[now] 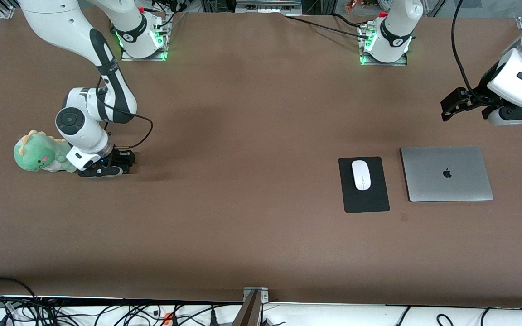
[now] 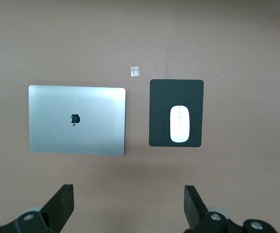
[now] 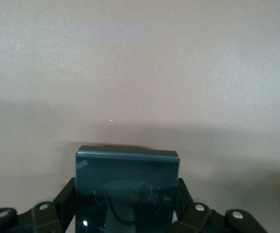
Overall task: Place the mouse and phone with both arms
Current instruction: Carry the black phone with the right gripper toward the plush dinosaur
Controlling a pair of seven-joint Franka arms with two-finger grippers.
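The white mouse [image 1: 361, 174] lies on a black mouse pad [image 1: 364, 201] beside the laptop; both also show in the left wrist view, the mouse [image 2: 180, 124] on the pad [image 2: 159, 97]. The black phone [image 3: 127, 174] sits between the fingers of my right gripper [image 3: 127, 194], which are closed against its two long sides. In the front view the right gripper [image 1: 107, 166] is down at the table next to the plush toy and hides the phone. My left gripper [image 1: 451, 106] is open and empty, up over bare table at the left arm's end [image 2: 128, 194].
A closed silver laptop [image 1: 446, 173] lies beside the mouse pad, toward the left arm's end. A green dinosaur plush [image 1: 39, 153] sits against the right wrist. A small pale square mark [image 2: 135, 71] is on the table near the pad.
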